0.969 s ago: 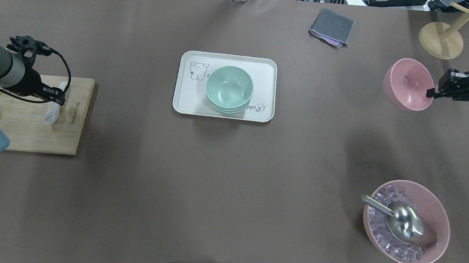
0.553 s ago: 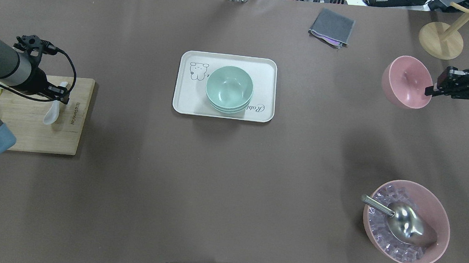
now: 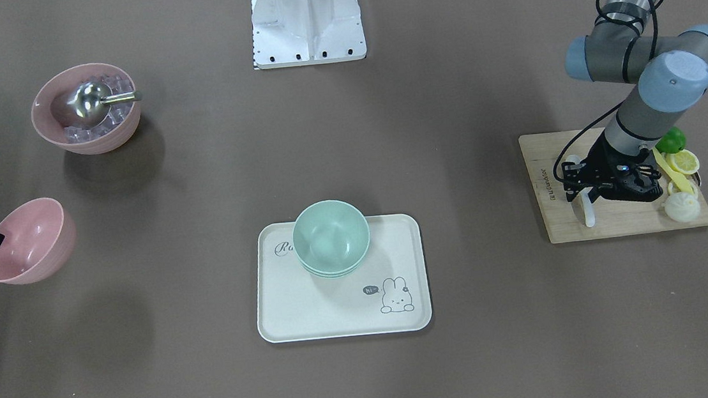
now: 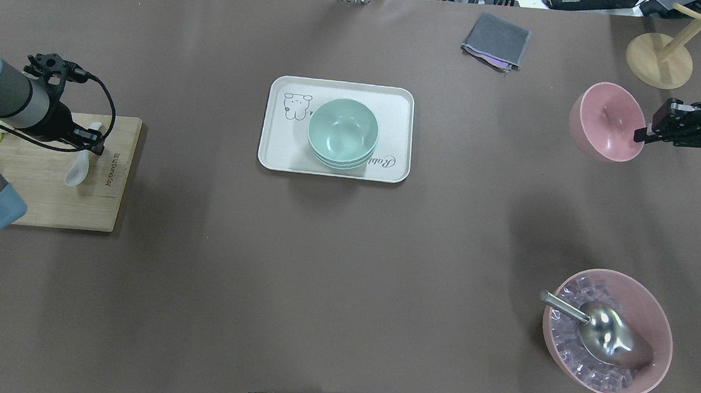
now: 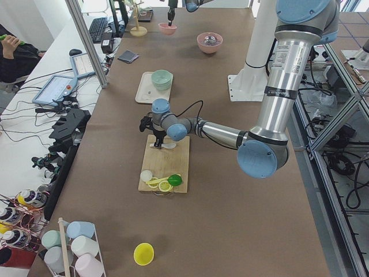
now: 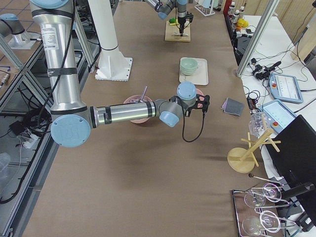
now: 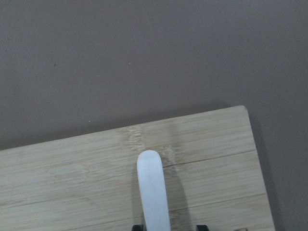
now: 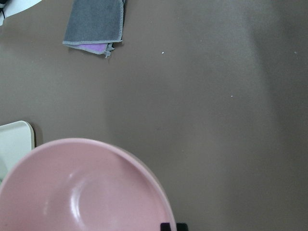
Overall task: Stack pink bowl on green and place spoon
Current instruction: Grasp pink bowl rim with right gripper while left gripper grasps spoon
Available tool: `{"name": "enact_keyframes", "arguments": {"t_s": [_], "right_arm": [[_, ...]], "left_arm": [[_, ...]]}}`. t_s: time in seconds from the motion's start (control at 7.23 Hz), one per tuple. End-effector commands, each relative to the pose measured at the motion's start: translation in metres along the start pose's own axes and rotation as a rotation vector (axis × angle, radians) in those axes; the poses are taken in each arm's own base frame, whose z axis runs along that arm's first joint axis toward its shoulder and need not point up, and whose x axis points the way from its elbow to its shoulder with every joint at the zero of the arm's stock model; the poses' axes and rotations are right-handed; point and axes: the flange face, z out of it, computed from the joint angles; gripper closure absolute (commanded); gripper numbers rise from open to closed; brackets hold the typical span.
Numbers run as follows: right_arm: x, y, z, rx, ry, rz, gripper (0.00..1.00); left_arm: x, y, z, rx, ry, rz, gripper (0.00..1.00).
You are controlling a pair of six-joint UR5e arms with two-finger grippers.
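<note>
The pink bowl (image 4: pixel 605 122) hangs tilted above the table at the right, held by its rim in my shut right gripper (image 4: pixel 641 135); it also fills the lower left of the right wrist view (image 8: pixel 82 192). Stacked green bowls (image 4: pixel 342 133) sit on the cream tray (image 4: pixel 276 154) at the table's middle. A white spoon (image 4: pixel 78 170) lies on the wooden board (image 4: pixel 48 200) at the left. My left gripper (image 4: pixel 92 141) is down over the spoon's handle (image 7: pixel 153 187), fingers on either side with a gap on one side.
A larger pink bowl (image 4: pixel 606 331) with ice cubes and a metal scoop stands at the near right. A grey cloth (image 4: pixel 496 40) and a wooden stand (image 4: pixel 659 61) are at the far right. Lemon pieces and a lime (image 3: pixel 670 139) lie on the board's outer end.
My right gripper has shifted the pink bowl slightly farther and leftward. My left gripper has shifted a little to the right over the spoon, which has stayed in place.
</note>
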Motion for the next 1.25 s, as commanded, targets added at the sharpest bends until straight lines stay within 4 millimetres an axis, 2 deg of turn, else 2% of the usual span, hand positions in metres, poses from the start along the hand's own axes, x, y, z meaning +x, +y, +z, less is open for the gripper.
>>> {"name": "enact_keyframes", "arguments": {"t_s": [0.0, 0.28, 0.42, 0.55, 0.69, 0.83, 0.97, 1.11], "right_arm": [[-0.002, 0.001, -0.001, 0.001, -0.002, -0.001, 1.00], [-0.007, 0.002, -0.004, 0.004, -0.008, -0.010, 1.00], [-0.024, 0.006, -0.011, 0.011, -0.027, -0.014, 1.00], [-0.061, 0.002, -0.011, 0.011, -0.061, -0.001, 1.00], [-0.113, 0.006, 0.013, -0.019, -0.094, 0.022, 1.00], [-0.153, 0.014, 0.040, 0.000, -0.103, 0.021, 1.00], [-0.185, 0.029, 0.073, 0.022, -0.097, 0.007, 1.00], [-0.220, 0.036, 0.088, 0.014, -0.074, 0.010, 1.00]], "left_arm": [[0.002, -0.001, -0.004, 0.008, 0.007, 0.002, 1.00], [0.008, -0.002, -0.014, 0.020, 0.020, -0.005, 1.00], [0.023, -0.008, -0.044, 0.057, 0.052, 0.008, 1.00], [0.026, -0.016, -0.075, 0.059, 0.075, -0.013, 1.00], [0.047, -0.031, -0.106, 0.068, 0.132, -0.075, 1.00], [0.080, -0.050, -0.127, 0.087, 0.187, -0.189, 1.00], [0.104, -0.063, -0.141, 0.105, 0.226, -0.257, 1.00], [0.121, -0.072, -0.153, 0.110, 0.259, -0.286, 1.00]]}}
